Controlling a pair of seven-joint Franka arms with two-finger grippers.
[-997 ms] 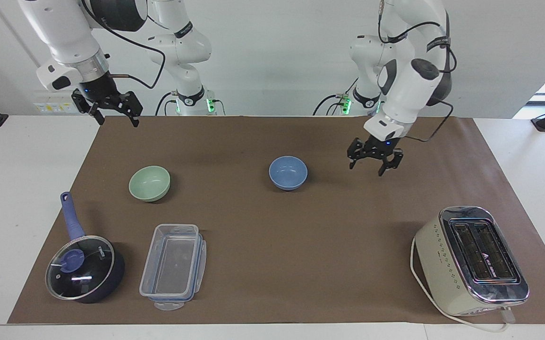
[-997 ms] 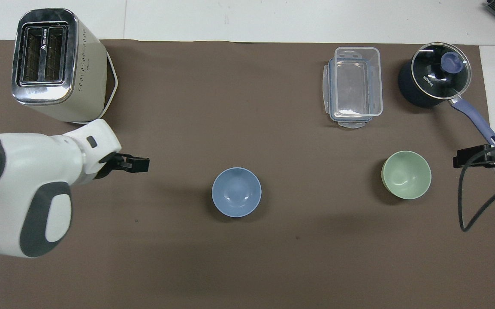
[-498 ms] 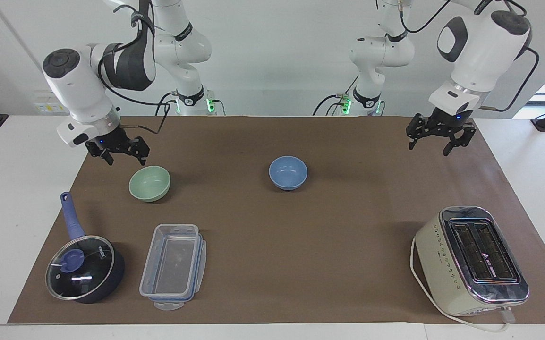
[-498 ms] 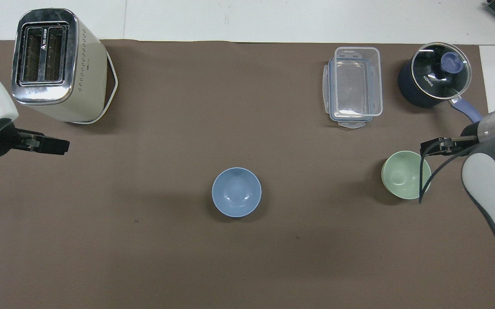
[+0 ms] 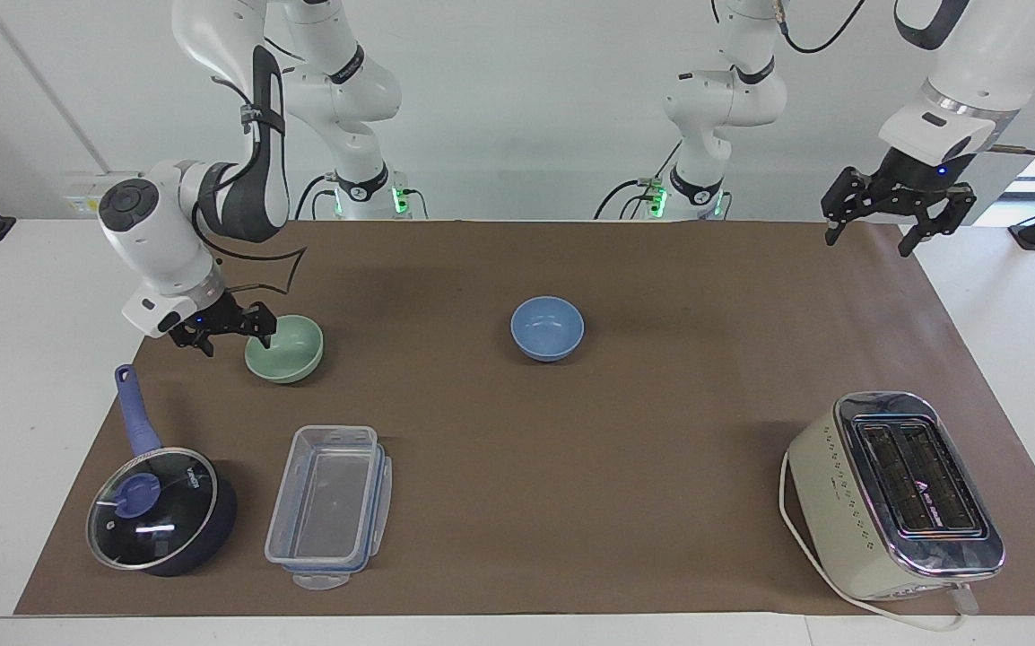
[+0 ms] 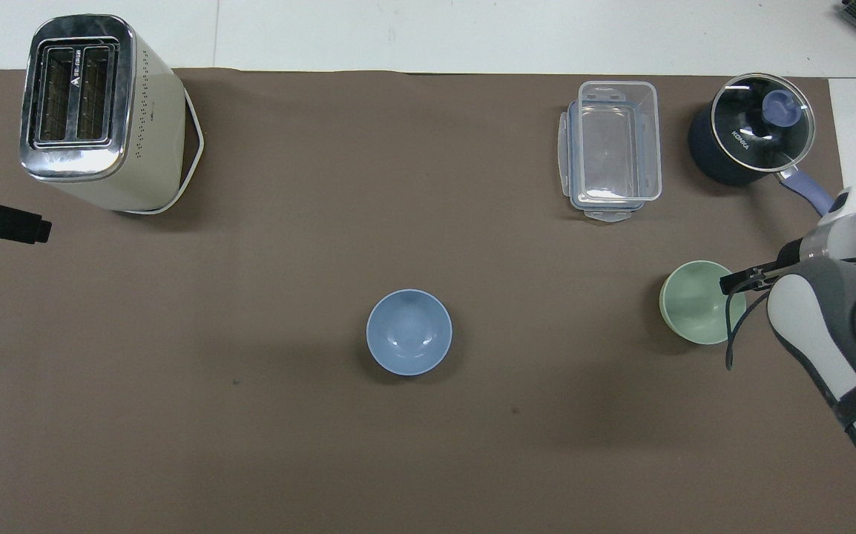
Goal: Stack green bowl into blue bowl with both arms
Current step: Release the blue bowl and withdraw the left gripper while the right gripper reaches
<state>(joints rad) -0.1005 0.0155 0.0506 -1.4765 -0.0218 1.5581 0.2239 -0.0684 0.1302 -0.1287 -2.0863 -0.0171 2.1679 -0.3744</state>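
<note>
Approach step: right gripper (image 5: 229, 329), jaws apart, at green bowl (image 5: 289, 350) rim; left gripper (image 5: 896, 208) open, waiting; next, close on rim.

Green bowl (image 5: 284, 348), blue bowl (image 5: 547, 327), apart, upright.

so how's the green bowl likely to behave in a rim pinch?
The green bowl looks rigid and thin-walled, so it probably holds shape and feels light. Its matte surface should offer fair grip. The rounded underside suggests it may rock or slide if the open right gripper, now at its rim, nudges it first.
</note>
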